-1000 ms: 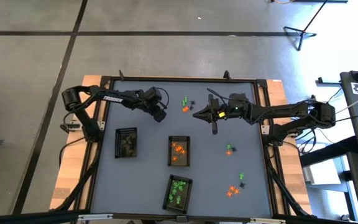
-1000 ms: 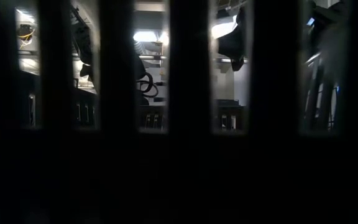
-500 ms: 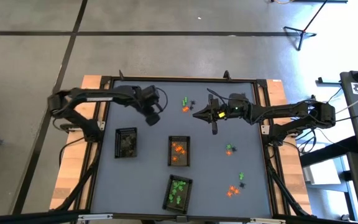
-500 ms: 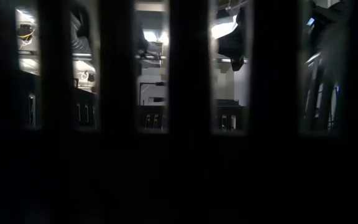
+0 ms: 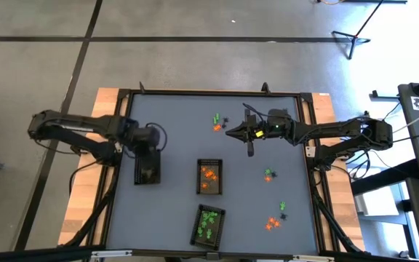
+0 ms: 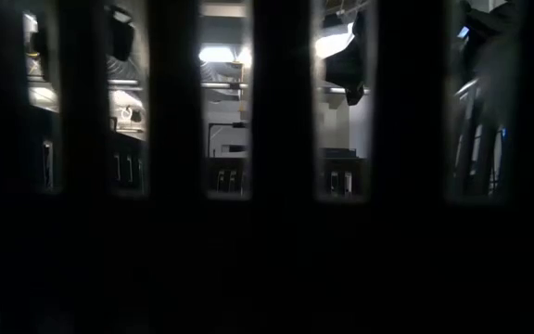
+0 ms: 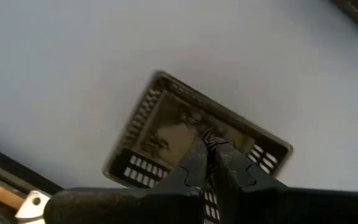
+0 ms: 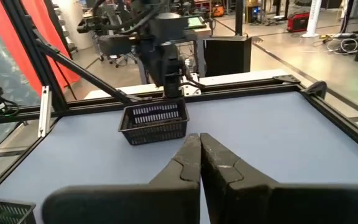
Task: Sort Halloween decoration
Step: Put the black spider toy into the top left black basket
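Left gripper point(image 7: 209, 144) is seen directly above the dark tray point(image 5: 148, 167) near the table's left edge, its fingers pressed together at the tips with no gap showing; whether a trinket is pinched between them cannot be told. Right gripper point(image 5: 251, 149) is held over the far middle of the table point(image 5: 173, 120), fingers closed together, nothing visible in them.

Three dark mesh trays are noted on the grey table. Dark pieces are seen in the left tray, blurred in the left wrist view. Orange pieces point(image 5: 209, 175) lie in the centre tray point(image 5: 209, 177). Green pieces point(image 5: 208, 221) lie in the tray point(image 5: 208, 225) near the front edge.

Loose trinkets are scattered elsewhere: a green, orange and black cluster point(image 5: 218, 122) near the far edge, just beside the right gripper; a green, orange and black group point(image 5: 268, 175) toward the right edge; a green, black and orange group point(image 5: 276, 217) near the front right corner.

The low view is blocked by dark bars.
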Robot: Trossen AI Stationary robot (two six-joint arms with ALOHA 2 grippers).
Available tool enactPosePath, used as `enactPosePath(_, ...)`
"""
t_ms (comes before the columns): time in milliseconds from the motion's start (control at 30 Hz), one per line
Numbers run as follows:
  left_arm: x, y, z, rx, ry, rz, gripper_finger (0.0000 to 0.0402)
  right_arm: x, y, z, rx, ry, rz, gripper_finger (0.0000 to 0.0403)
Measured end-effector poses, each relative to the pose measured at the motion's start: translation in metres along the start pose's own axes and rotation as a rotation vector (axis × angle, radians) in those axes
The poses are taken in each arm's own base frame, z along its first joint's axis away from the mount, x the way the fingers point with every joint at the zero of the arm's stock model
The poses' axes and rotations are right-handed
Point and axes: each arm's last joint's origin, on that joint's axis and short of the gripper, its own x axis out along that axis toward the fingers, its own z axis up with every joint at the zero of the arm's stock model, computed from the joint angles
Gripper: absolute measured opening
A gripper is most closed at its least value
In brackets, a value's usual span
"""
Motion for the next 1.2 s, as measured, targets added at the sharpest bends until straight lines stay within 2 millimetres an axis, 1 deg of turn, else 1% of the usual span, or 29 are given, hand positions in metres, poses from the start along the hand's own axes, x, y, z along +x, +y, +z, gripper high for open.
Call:
enactPosePath(167,0.006,-0.009,-0.02,0.041,0.03,-0.007,0.0,0.0,0.0,0.0,0.0,-0.001,0.0,0.0001)
enactPosePath(233,0.009,-0.011,-0.025,0.064,0.034,0.003,0.0,0.0,0.0,0.0,0.0,-0.001,0.0,0.0001)
enactPosePath(333,0.011,-0.013,-0.029,0.051,0.028,0.025,0.0,0.0,0.0,0.0,0.0,-0.001,0.0,0.0001)
enactPosePath(933,0.012,-0.013,-0.029,0.057,0.011,0.035,0.0,0.0,0.0,-0.006,0.019,0.055,0.017,0.0001)
enactPosePath(1200,0.012,-0.013,-0.029,0.059,0.011,0.035,0.0,0.0,0.0,-0.005,0.038,0.055,0.018,0.0001)
